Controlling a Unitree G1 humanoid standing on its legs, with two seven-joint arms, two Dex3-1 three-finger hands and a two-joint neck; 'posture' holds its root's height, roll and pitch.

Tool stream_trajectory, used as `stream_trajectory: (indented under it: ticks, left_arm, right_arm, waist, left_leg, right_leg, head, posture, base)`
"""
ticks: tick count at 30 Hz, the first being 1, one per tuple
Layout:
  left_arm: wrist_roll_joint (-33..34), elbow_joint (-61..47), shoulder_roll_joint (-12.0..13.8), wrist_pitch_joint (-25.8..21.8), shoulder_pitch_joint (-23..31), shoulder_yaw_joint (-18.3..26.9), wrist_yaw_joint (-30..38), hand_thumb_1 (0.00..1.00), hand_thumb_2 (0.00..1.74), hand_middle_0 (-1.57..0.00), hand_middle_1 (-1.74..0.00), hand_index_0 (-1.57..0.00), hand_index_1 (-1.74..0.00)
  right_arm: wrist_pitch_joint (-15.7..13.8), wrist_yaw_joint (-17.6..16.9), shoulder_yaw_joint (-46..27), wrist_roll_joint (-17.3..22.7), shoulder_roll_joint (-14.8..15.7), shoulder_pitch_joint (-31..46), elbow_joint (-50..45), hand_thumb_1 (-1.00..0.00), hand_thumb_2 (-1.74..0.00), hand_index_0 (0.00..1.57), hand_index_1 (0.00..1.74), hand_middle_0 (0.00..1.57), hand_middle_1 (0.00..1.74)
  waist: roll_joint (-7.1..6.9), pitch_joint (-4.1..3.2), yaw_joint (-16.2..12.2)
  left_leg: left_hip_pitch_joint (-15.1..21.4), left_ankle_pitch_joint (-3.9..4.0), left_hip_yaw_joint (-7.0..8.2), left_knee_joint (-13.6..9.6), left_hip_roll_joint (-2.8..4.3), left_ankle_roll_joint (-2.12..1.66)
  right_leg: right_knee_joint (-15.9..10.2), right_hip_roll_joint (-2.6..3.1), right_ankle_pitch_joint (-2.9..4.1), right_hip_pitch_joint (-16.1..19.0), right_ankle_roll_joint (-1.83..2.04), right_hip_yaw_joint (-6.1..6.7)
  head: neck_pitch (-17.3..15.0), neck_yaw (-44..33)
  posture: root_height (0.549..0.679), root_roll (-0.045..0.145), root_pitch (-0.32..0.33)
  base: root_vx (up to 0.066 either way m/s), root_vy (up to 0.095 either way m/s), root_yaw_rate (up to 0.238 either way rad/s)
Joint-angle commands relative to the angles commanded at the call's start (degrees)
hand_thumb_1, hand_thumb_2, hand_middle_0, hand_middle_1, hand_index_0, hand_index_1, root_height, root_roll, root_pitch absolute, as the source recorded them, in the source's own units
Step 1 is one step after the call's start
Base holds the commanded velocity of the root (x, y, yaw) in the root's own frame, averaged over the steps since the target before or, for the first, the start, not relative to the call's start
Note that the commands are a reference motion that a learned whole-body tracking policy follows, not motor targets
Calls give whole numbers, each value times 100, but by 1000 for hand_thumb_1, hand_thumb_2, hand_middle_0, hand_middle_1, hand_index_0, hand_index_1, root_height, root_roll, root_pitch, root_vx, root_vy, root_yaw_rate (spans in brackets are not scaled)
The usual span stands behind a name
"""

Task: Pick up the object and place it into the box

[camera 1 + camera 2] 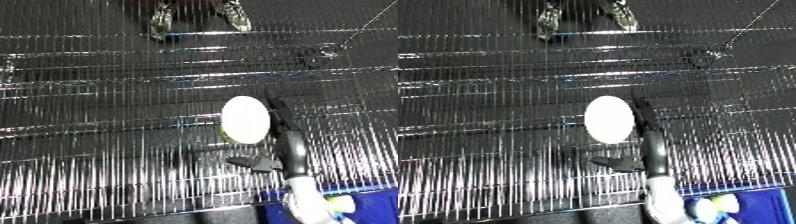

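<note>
1. The white, smooth oval disc-like object (244,119) with a yellow-green rim at its lower edge sits in the middle of the scene, its long axis running roughly from the near edge toward the far edge of the shiny metal wire rack (98,115).
2. Whether the object rests on that surface or is lifted clear of it, I cannot tell from these views.
3. Right beside it, on its right flank, comes the right hand (282,135), black, reaching up from the lower edge on a white and silver forearm (306,200).
4. The long fingers (643,120) lie straight along the object's right edge, touching or all but touching it, while the thumb (249,162) sticks out to the left below the object's lower end.
5. So the fingers are apart from the thumb, not curled round anything; the object lies just to the left of the fingers and just above the thumb, in the open crook between them.
6. My read: this is the approach to the grasp, and closing would mean bringing thumb and fingers together across the object's short axis.
7. The left hand shows in neither view, so the right is the working one.
8. At the lower right corner a blue bin (762,205) peeks in, with something yellow-green and white (709,207) inside, near the forearm and well below the object.
9. Far off, at the top edge, a pair of shoes (200,17) stands on the floor.
</note>
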Motion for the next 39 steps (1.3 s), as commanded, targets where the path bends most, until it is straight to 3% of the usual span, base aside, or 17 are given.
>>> stream_trajectory:
  ticks: [8,18,25,39]
  left_arm:
    - [-36,-31,18,-4,-3,-28,-9,1000,1740,-1570,-1740,-1570,-1740]
    - [-63,16,62,-44,-21,-42,-41,1000,1740,-1570,-1740,-1570,-1740]
    - [-57,60,102,-110,5,-5,-107,1000,1740,-1570,-1740,-1570,-1740]
    - [49,183,113,-212,193,269,-292,1000,1740,-1570,-1740,-1570,-1740]
  right_arm:
    - [-44,-46,22,33,-35,-111,138,-750,-1305,1178,1305,1178,1305]
    - [-145,-124,12,123,-55,-153,220,-750,-1305,1178,1305,1178,1305]
    - [-239,-291,-38,65,-53,-33,-22,-750,-1305,1178,1305,1178,1305]
    - [-245,-568,-598,-105,-119,763,-1089,-750,-1305,1178,1305,1178,1305]
  waist:
    - [11,0,9]
    - [-3,0,-16]
    - [-74,0,-103]
    - [-244,0,-556]
  left_leg:
    - [22,-3,-2,-23,-6,14]
    - [210,47,-6,-191,0,13]
    - [573,91,-22,-442,22,13]
    - [1566,173,128,-1034,169,-68]
  right_leg:
    - [-18,17,-6,13,-17,-9]
    - [-182,44,44,170,-23,-22]
    - [-491,94,118,499,-13,0]
    - [-1275,265,268,1416,34,201]
  head:
    - [48,49]
    - [173,76]
    - [210,208]
    - [93,510]
  posture:
    - [621,37,176]
    - [625,36,165]
    - [633,37,144]
    - [649,38,71]
  base:
    - [-15,-2,-12]
    - [-39,-11,-30]
    - [-65,-14,-78]
    - [-80,-6,-183]
